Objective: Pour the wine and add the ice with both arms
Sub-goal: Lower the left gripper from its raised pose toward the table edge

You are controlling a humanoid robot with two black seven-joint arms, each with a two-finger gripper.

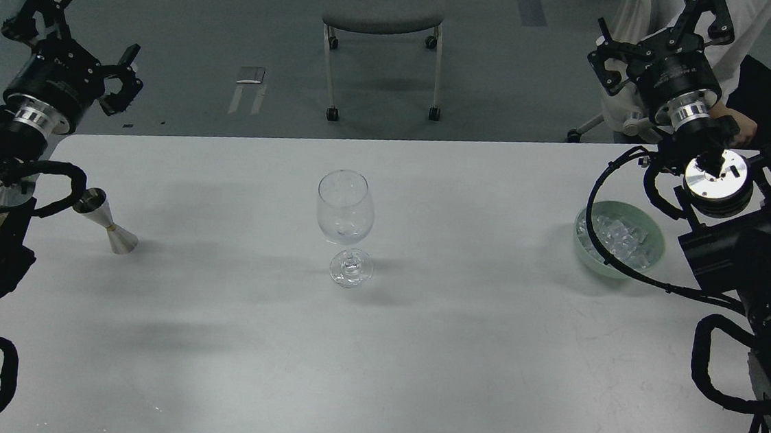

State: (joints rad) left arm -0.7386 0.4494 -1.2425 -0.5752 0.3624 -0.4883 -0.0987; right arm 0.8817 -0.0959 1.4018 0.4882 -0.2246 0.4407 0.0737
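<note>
A clear wine glass (344, 221) stands upright at the table's middle; I cannot make out any liquid in it. A steel jigger (107, 222) stands at the left, and whether it holds wine is hidden from here. Glassy ice cubes (616, 236) fill a pale green bowl (655, 246) at the right. My left gripper (77, 37) hangs open beyond the table's far left corner, above and behind the jigger, holding nothing. Raised past the far edge behind the bowl, my right gripper (656, 33) is open and empty too.
The white table (416, 356) spans the view. A grey wheeled chair (381, 6) stands on the floor behind it. A person (752, 101) sits at the back right, close to my right arm. Black cables loop over the bowl's near rim.
</note>
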